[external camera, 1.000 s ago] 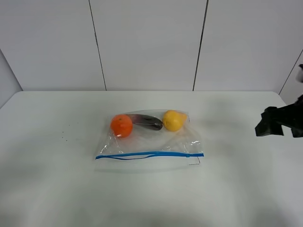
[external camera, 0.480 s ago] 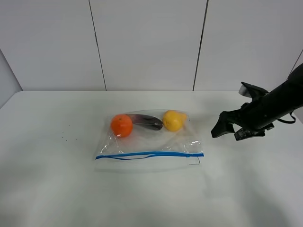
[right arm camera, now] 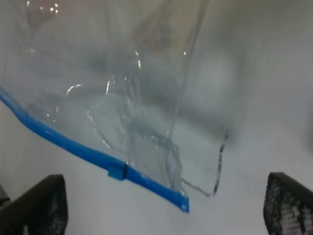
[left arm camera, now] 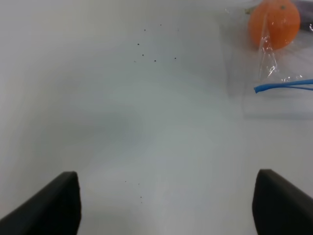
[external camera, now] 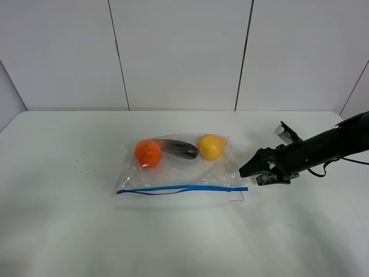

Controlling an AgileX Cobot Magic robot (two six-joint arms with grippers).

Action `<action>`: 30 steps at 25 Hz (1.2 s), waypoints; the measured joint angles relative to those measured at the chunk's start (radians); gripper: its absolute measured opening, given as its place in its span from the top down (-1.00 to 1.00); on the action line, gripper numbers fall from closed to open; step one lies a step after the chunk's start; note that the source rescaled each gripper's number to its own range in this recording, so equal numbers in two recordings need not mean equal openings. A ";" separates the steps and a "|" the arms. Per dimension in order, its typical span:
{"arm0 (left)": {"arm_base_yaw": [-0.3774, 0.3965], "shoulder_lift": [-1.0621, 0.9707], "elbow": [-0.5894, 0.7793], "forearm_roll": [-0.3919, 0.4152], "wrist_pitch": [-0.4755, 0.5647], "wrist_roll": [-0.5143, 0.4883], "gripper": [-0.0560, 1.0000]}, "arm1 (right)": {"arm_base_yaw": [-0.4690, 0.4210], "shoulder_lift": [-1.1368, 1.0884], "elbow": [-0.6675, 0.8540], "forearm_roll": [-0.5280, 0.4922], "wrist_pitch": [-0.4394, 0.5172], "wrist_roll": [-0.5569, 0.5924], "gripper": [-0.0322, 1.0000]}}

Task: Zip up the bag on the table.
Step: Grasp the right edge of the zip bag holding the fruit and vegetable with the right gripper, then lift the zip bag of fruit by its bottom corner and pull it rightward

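Surface: one plain white matte counter [external camera: 57,231] with a few tiny dark specks [left arm camera: 149,49], well apart from the bag. A white panelled wall [external camera: 179,52] stands behind.

Item: one clear, crinkly plastic zip bag [external camera: 193,172], lying flat mid-counter. One blue zipper strip [external camera: 173,188] runs along the bag's edge away from the fruit, with one small blue slider tab [right arm camera: 116,172] near its end.

Contents: one round orange fruit [external camera: 148,153], one long dark purple fruit [external camera: 180,149], one yellow fruit [external camera: 211,146].

My right jaws: released, empty, just beside the bag's slider-end corner.

My left jaws: released, empty, well apart from the bag's orange-fruit end.
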 joint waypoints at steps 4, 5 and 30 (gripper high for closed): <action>0.000 0.000 0.000 0.000 0.000 0.000 -0.93 | 0.031 0.060 -0.038 0.037 0.018 -0.025 -0.73; 0.000 0.000 0.000 0.000 0.000 0.000 -0.93 | 0.031 0.060 -0.038 0.037 0.018 -0.025 -0.73; 0.000 0.000 0.000 0.000 0.000 0.000 -0.93 | 0.066 0.104 -0.068 0.056 0.105 0.004 0.93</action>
